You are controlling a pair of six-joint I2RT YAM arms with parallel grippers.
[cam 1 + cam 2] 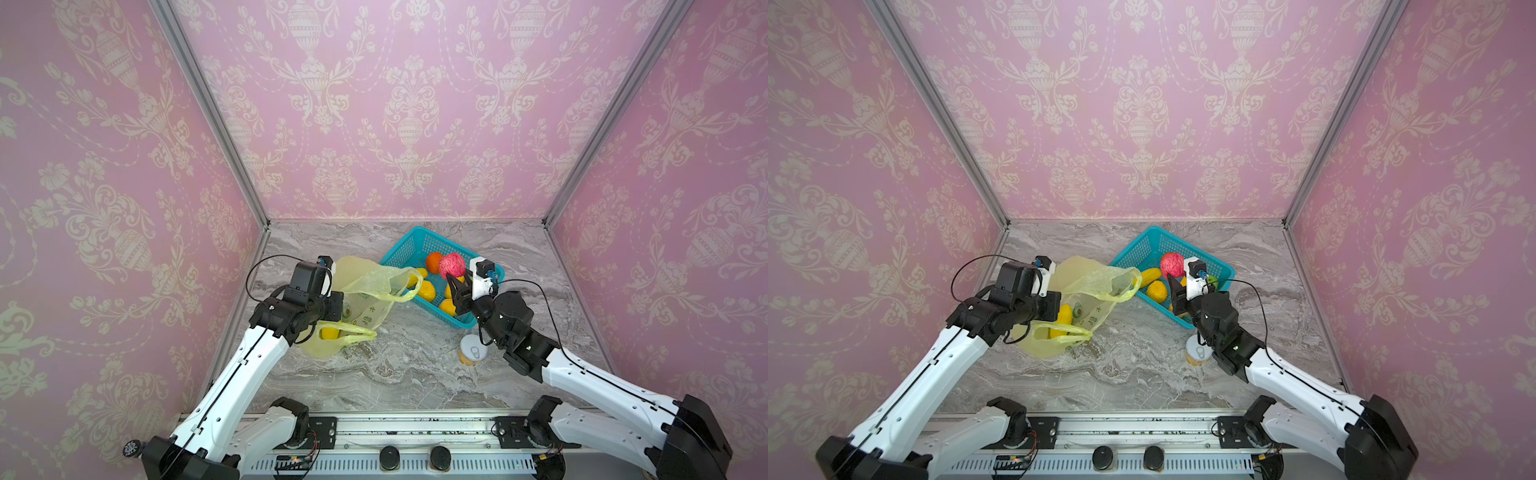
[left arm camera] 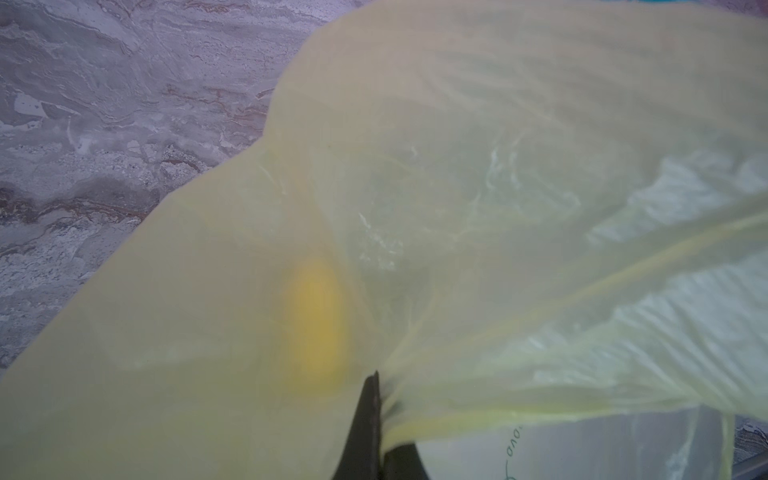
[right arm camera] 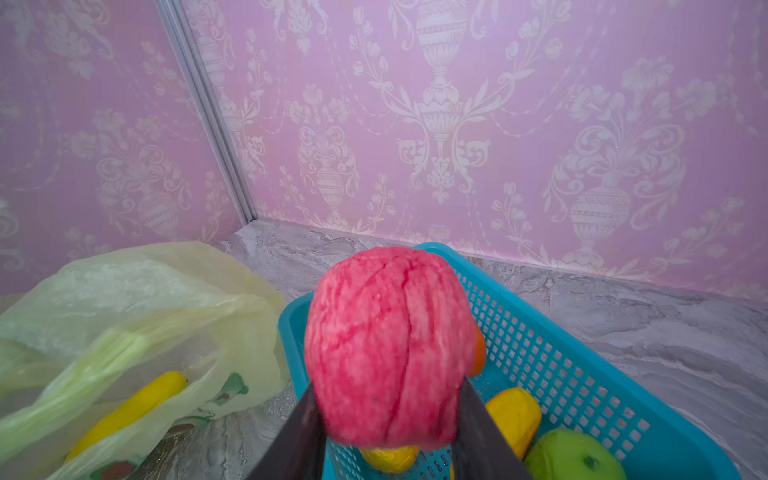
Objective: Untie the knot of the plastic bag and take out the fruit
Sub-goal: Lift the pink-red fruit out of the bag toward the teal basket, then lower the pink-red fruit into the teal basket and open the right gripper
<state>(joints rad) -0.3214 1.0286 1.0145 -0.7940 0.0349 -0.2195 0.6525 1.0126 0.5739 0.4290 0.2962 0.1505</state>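
Gripping pink-red ridged ball (image 3: 386, 340), right claw (image 3: 388, 399) hangs over teal mesh plastic basket (image 1: 399, 249) containing yellow-orange round fruit (image 1: 427, 291). Left claw (image 2: 380, 399) pinched tight on thin yellow-green plastic bag (image 2: 457, 166), slumped on marble worktop (image 1: 395, 374) beside basket; long yellow fruit (image 1: 1064, 316) inside bag.

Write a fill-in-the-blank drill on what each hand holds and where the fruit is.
The ____ pinches the plastic bag.
The right hand holds the pink-red fruit over the teal ____.
A long yellow fruit shows through the translucent ____.
Missing: left hand; basket; bag.
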